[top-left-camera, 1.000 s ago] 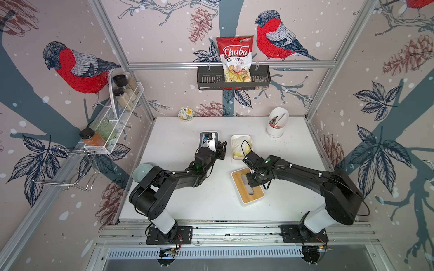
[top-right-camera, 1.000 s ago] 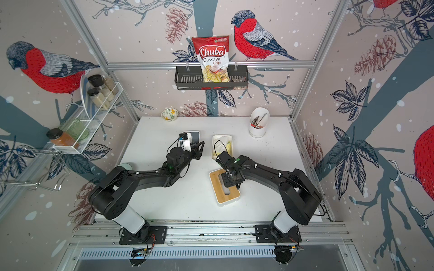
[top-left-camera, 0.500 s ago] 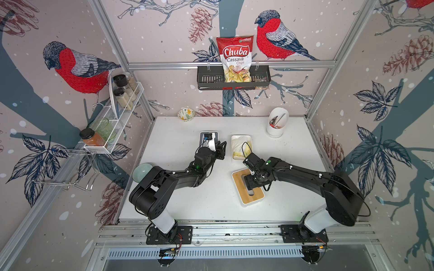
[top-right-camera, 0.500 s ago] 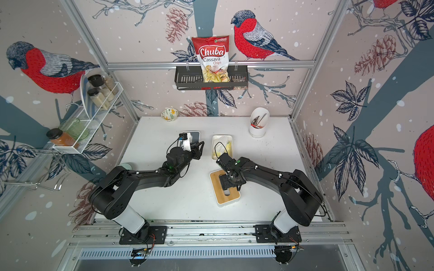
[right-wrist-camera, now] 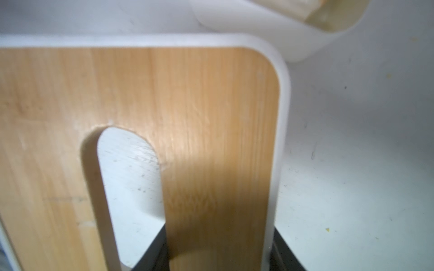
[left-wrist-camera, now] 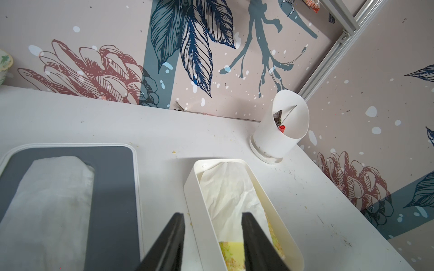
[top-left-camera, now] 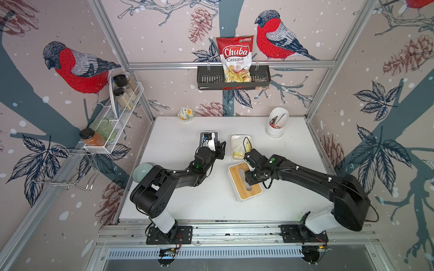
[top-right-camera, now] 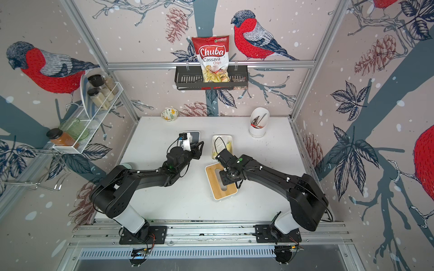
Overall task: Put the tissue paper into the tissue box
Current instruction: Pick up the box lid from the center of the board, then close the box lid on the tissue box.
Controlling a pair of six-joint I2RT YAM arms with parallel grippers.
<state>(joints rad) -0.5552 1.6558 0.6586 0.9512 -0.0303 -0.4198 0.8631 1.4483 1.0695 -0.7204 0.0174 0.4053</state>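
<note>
Tissue paper [left-wrist-camera: 229,190] — wht, crumpled

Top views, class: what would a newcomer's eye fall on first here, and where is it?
The red Chuba chips bag stands out first, in the black basket on the back wall. Mid-table, the right gripper clamps the bamboo lid, while the left gripper hangs open at the edge of the white box holding tissue paper.

Both top views overhead, sharing table [top-left-camera: 187,206]; wrist views close.
</note>
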